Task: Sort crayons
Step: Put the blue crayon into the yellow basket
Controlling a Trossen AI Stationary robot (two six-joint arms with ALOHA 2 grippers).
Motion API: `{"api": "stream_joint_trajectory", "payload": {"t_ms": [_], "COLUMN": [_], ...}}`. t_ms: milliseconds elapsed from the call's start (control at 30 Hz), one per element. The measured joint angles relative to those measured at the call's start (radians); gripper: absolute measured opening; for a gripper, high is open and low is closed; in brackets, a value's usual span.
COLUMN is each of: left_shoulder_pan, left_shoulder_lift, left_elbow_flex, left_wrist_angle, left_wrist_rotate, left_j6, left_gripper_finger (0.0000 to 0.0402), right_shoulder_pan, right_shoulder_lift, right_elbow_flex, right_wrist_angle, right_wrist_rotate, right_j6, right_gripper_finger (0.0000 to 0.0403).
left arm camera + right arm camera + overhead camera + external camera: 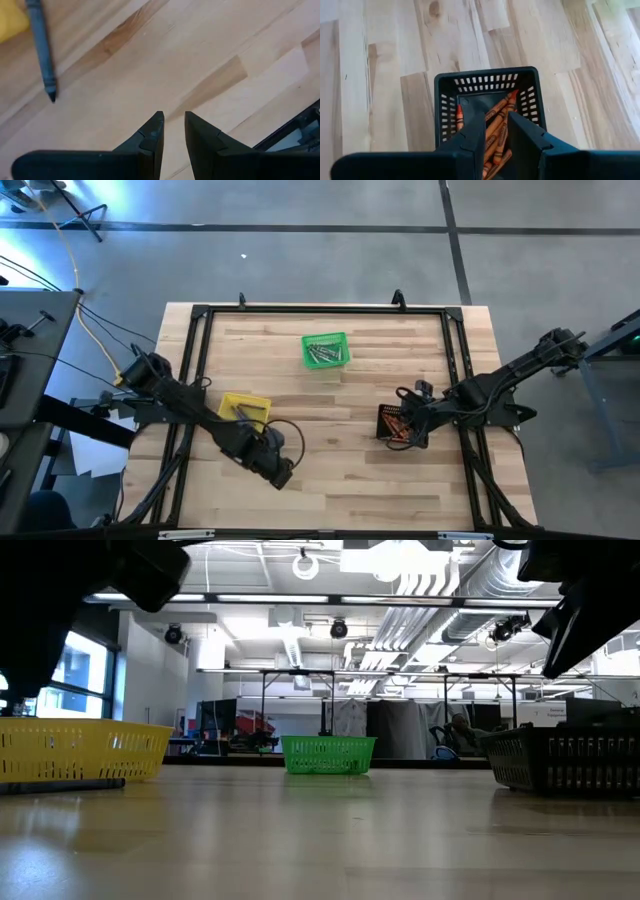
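- The pale wooden plank table [340,470] carries three small mesh baskets, and almost no crayons lie loose on it, so the sorting looks close to finished.
- The black mesh basket [487,82] on the right side of the table holds a pile of orange-red crayons [496,122]; that colour appears gathered in one place.
- The green mesh basket [326,351] near the far middle of the table holds a bundle of grey crayons [323,356].
- The yellow mesh basket [245,409] on the left shows a few dark crayons inside from above.
- The left gripper [173,131] hangs over bare wood just beside the yellow basket, its jaws a narrow slit apart with nothing between them.
- The right gripper [496,132] hangs directly above the black basket, jaws a little apart and holding nothing, the orange-red crayons visible through the gap.
- One dark blue-grey crayon [43,50] lies flat on the table beside the yellow basket's edge, outside every basket; judging by this, it is the piece left to place.
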Motion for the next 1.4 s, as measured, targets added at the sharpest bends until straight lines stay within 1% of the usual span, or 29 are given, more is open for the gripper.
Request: {"api": "stream_joint_trajectory", "payload": {"t_ms": [200,300,467,600,700,767,833,900,1000,1067,1133,1200,1300,1400], "left_shoulder_pan": [-0.035,-0.044,-0.044,-0.044,-0.043,-0.043,-0.041,-0.032,-0.022,-0.033,-0.049,-0.068,-0.088,-0.103], "left_shoulder_lift": [0.0,0.0,0.001,0.009,0.013,0.018,0.02,0.025,0.03,0.035,0.046,0.058,0.078,0.08], "left_elbow_flex": [0.0,0.0,0.0,0.0,0.0,-0.001,0.0,0.0,0.0,0.0,0.0,0.0,0.0,-0.001], "left_wrist_angle": [-0.016,-0.016,-0.012,-0.002,0.018,0.025,0.032,0.028,0.011,-0.012,-0.028,-0.069,-0.121,-0.178], "left_wrist_rotate": [-0.062,-0.068,-0.069,-0.075,-0.141,-0.231,-0.32,-0.347,-0.364,-0.411,-0.429,-0.405,-0.345,-0.331], "left_j6": [-0.07,-0.085,-0.142,-0.107,-0.001,0.076,0.095,0.04,-0.117,-0.203,-0.279,-0.355,-0.442,-0.487], "left_gripper_finger": [0.0068,0.0073,0.0095,0.0116,0.0121,0.0121,0.0119,0.0118,0.0118,0.0118,0.0118,0.0118,0.0117,0.0117], "right_shoulder_pan": [0.0,0.0,0.0,0.0,0.0,0.0,0.0,0.0,0.0,0.0,0.0,0.0,0.0,0.0], "right_shoulder_lift": [0.0,0.0,0.0,0.0,0.0,0.0,0.0,0.0,0.001,0.001,0.001,0.001,0.001,0.001], "right_elbow_flex": [0.0,0.0,0.0,0.0,0.0,0.0,0.0,0.0,0.0,0.0,0.0,0.0,0.0,0.0], "right_wrist_angle": [-0.001,-0.001,-0.017,-0.053,-0.082,-0.102,-0.12,-0.136,-0.164,-0.171,-0.173,-0.175,-0.177,-0.178], "right_wrist_rotate": [0.002,0.002,0.002,0.002,0.019,0.039,0.056,0.075,0.084,0.093,0.116,0.139,0.143,0.15], "right_j6": [-0.044,-0.062,-0.09,-0.098,-0.099,-0.099,-0.097,-0.088,-0.072,-0.073,-0.073,-0.08,-0.097,-0.099], "right_gripper_finger": [0.0077,0.0077,0.0077,0.0077,0.0077,0.0077,0.0077,0.0077,0.0077,0.0077,0.0077,0.0077,0.0077,0.0077]}}
